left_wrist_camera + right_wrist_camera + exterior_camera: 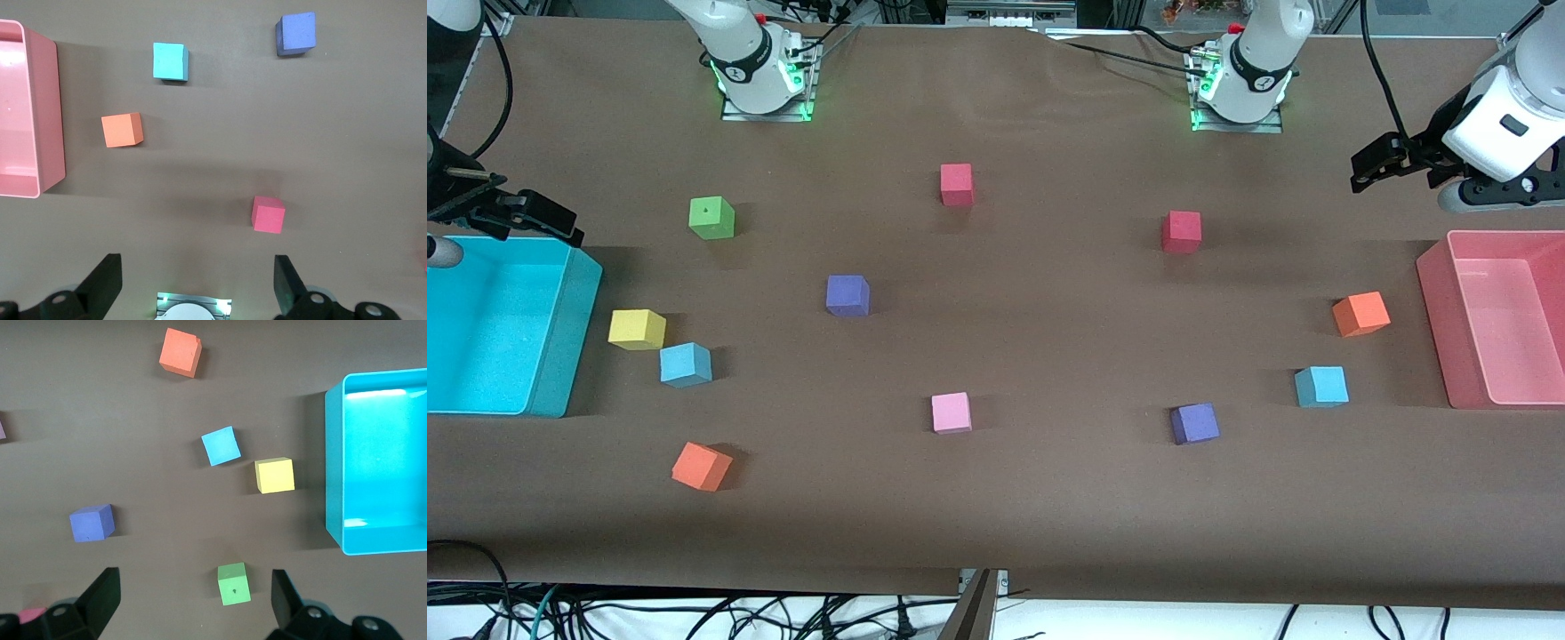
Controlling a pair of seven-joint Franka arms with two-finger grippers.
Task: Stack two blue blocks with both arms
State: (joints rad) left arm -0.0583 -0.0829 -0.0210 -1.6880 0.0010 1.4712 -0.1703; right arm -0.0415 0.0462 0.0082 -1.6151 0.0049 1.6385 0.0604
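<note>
Front view: left gripper [1371,171] raised above the pink bin [1436,293], right gripper [538,218] above the cyan bin [569,338]. One matte foam blue block [685,364] beside the yellow cube [637,329]; the other blue block [1321,387] near the orange cube [1360,314]. Wrist views: both pairs of fingers [100,283] [100,597] spread wide, holding nothing

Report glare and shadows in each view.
Front view: soft shadows beside each cube, green glow at both arm bases. Left wrist view: bright glare on the pink bin floor. Right wrist view: white glare patches inside the cyan bin; cubes cast short shadows.
</note>
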